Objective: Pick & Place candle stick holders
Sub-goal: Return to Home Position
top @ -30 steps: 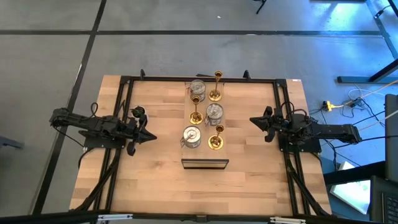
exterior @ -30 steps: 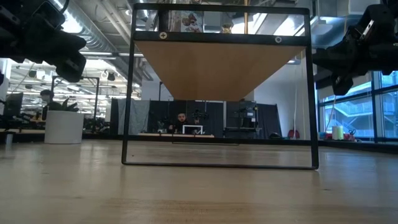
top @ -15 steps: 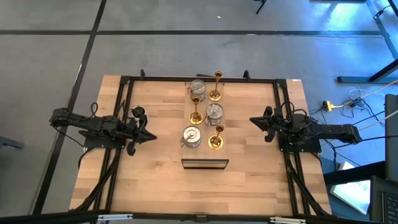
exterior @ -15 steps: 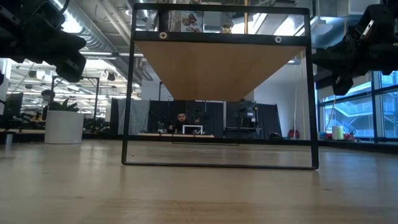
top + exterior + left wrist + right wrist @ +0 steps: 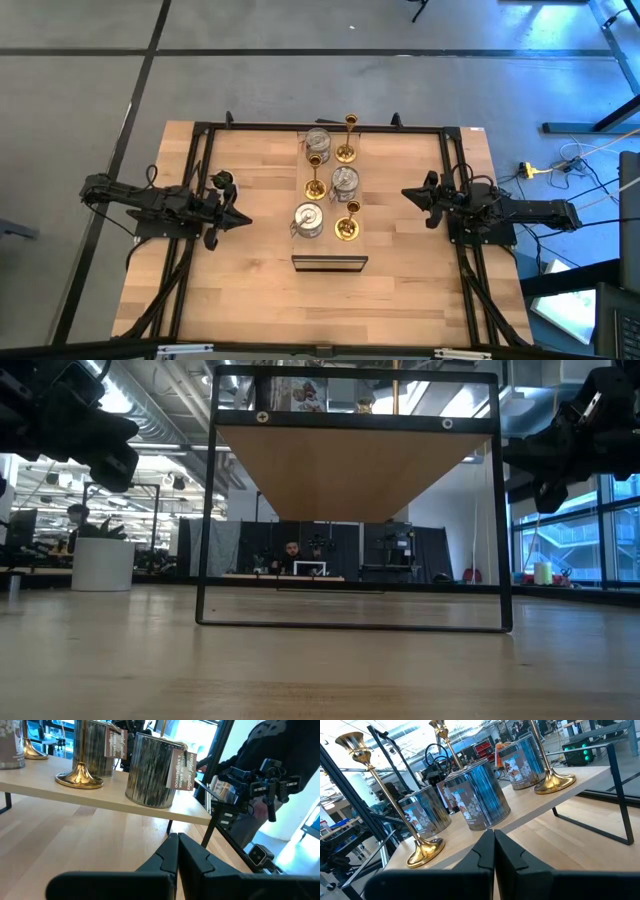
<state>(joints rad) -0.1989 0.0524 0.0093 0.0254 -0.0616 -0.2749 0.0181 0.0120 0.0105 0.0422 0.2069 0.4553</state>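
Three slim gold stick holders (image 5: 347,140) (image 5: 315,176) (image 5: 347,222) and three squat silvery cups (image 5: 317,140) (image 5: 345,180) (image 5: 308,219) stand by their bases on a raised wooden board (image 5: 330,200) at the table's middle. My left gripper (image 5: 245,220) hovers shut and empty to the left of the board. Its wrist view shows the shut fingers (image 5: 177,845) pointing at the nearest silvery cup (image 5: 150,770). My right gripper (image 5: 405,193) hovers shut and empty to the right of the board. Its shut fingers (image 5: 493,840) face a silvery cup (image 5: 480,795) and a gold stick (image 5: 380,795).
The board rests on a black metal frame (image 5: 355,625) whose legs stand on the table; its underside (image 5: 345,465) shows in the low view. A dark rectangular frame (image 5: 329,263) holds up the front end of the board. Black rails (image 5: 190,200) (image 5: 462,250) run along the table's sides.
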